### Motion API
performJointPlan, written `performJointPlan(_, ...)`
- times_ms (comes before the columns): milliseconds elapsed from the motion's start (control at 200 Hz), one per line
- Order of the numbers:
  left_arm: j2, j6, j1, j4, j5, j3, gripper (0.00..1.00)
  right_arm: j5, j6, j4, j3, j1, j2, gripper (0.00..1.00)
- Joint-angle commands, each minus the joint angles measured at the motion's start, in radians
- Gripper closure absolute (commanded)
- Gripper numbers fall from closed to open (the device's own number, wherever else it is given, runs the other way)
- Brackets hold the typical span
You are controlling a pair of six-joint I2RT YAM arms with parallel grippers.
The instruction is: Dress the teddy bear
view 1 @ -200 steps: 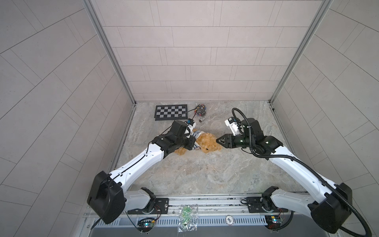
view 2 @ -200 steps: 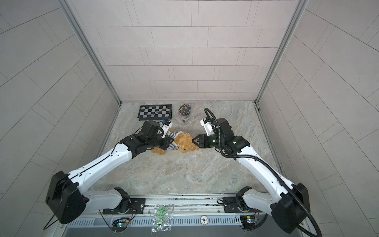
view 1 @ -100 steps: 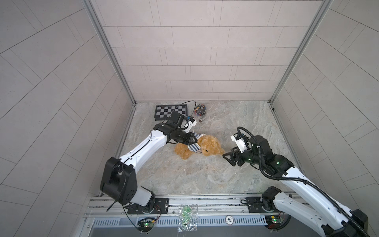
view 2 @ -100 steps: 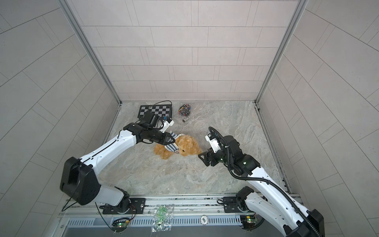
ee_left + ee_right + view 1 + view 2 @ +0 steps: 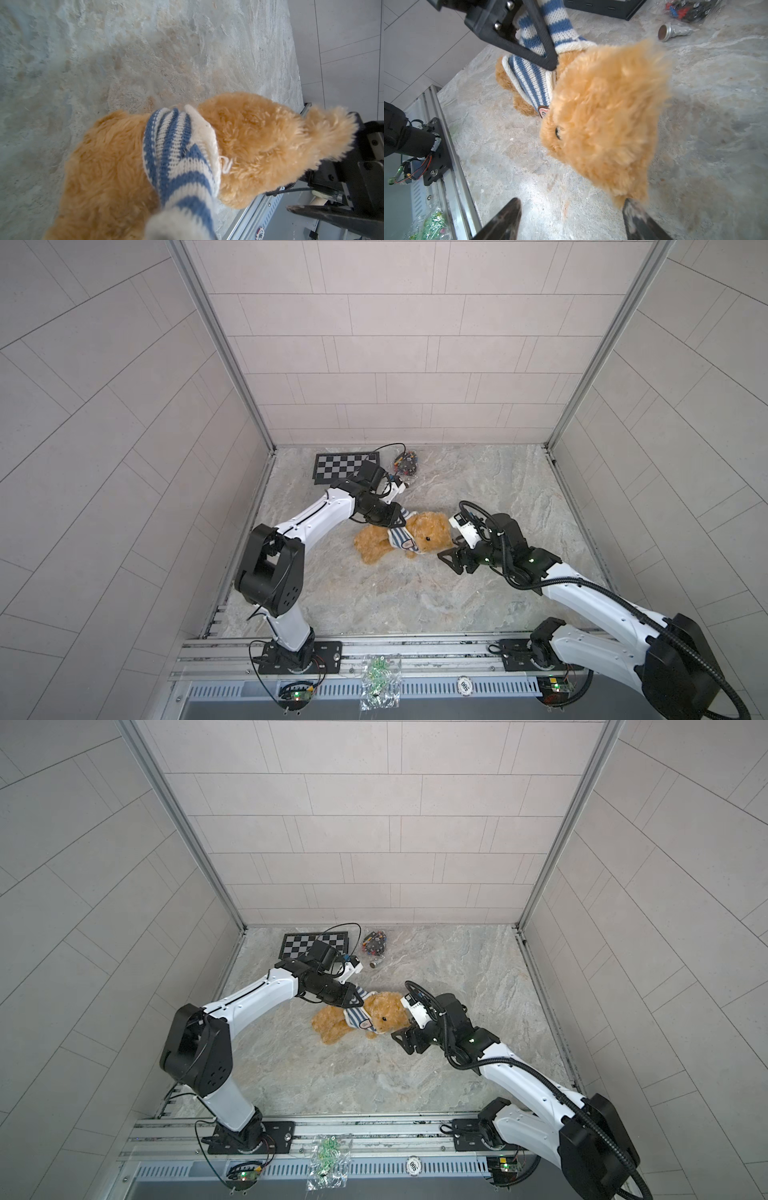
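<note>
Mid-worktop (image 5: 415, 605), the teddy bear (image 5: 428, 526) (image 5: 384, 1011) is lying on its side w/ head pointing toward the right arm and legs toward the left wall. A blue & white striped shirt (image 5: 401, 537) (image 5: 359, 1017) is sitting bunched round its neck and chest, w/ the small patch facing the front rail; belly and legs are showing bare fur.

The left hand (image 5: 397, 520) (image 5: 353, 997) is reaching in from the back-left, pinching the shirt narrow at the bear's back. In the right wrist view the knit (image 5: 533, 81) is stretching up off the bear betw. the black fingers (image 5: 548, 58). In the left wrist view the fabric (image 5: 176, 149) is running straight toward the lens; the fingers themselves aren't showing there.

The right hand (image 5: 446, 547) (image 5: 401, 1033) (image 5: 571, 209) is sitting low just beside the bear's head, spread wide and holding nothing. One fingertip (image 5: 631, 207) is meeting the fur at the edge of the head; the other is hanging over bare worktop.

At the back, well apart from the bear, a checkerboard (image 5: 345, 466) and a clear bag (image 5: 405, 460) of small bits are lying near the wall.
</note>
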Motion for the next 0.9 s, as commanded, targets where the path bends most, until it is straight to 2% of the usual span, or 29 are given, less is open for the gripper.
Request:
performJointPlan(0,0.033,0.019,0.008,-0.016,-0.014,0.053,0.94,0.031,-0.050,0.086,0.022,0.000,0.048,0.24)
performJointPlan(50,0.046,0.036,0.010,-0.031,-0.027,0.077,0.91,0.067,-0.037,0.130,0.010,-0.005,0.074,0.27)
performJointPlan(240,0.119,0.064,0.020,-0.073,-0.077,0.166,0.84,0.050,-0.020,0.245,0.020,-0.047,0.194,0.36)
performJointPlan(400,0.144,0.048,0.029,-0.062,-0.169,0.205,0.63,0.045,-0.007,0.278,0.035,-0.060,0.236,0.41)
performJointPlan(496,0.145,0.028,0.032,-0.037,-0.223,0.216,0.40,0.041,-0.001,0.289,0.035,-0.072,0.257,0.42)
performJointPlan(586,0.126,0.009,0.033,-0.013,-0.249,0.218,0.27,0.047,0.004,0.296,0.035,-0.083,0.271,0.43)
performJointPlan(771,0.048,0.000,0.032,-0.003,-0.311,0.185,0.07,0.079,0.011,0.291,0.081,-0.101,0.301,0.45)
performJointPlan(891,-0.015,-0.006,0.033,0.006,-0.333,0.145,0.00,0.072,-0.001,0.267,0.116,-0.110,0.347,0.47)
